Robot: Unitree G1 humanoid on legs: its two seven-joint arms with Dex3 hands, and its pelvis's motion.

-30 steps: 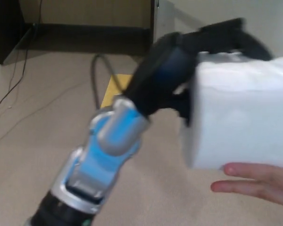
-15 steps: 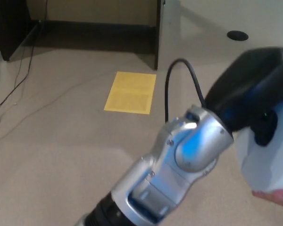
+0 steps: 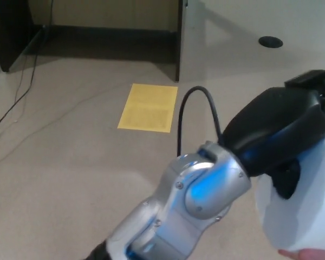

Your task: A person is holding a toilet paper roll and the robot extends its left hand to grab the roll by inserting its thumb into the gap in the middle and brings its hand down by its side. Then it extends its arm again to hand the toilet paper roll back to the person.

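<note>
Head view of the handover. Your left hand (image 3: 279, 135) fills the right side of the frame, its black shell lying against the toilet paper roll (image 3: 303, 208), which occupies the lower right corner and runs off the right edge. One dark digit is pressed into the roll's near face, consistent with the thumb seated in the centre gap, though the opening itself is hidden; the other fingers (image 3: 317, 81) reach over the roll's top toward the right edge, so the hand reads as closed around the roll. A person's fingertip (image 3: 309, 254) shows at the bottom right, just under the roll and apparently touching it. You cannot tell from this frame alone whether the roll is being received or returned; judge it as a transfer in progress, with both parties at the roll. The silver forearm (image 3: 195, 200) rises from the bottom centre, a black cable (image 3: 197, 108) looping above it. A yellow sheet (image 3: 148, 107) lies on the floor at upper centre. Your right hand is out of view.
</note>
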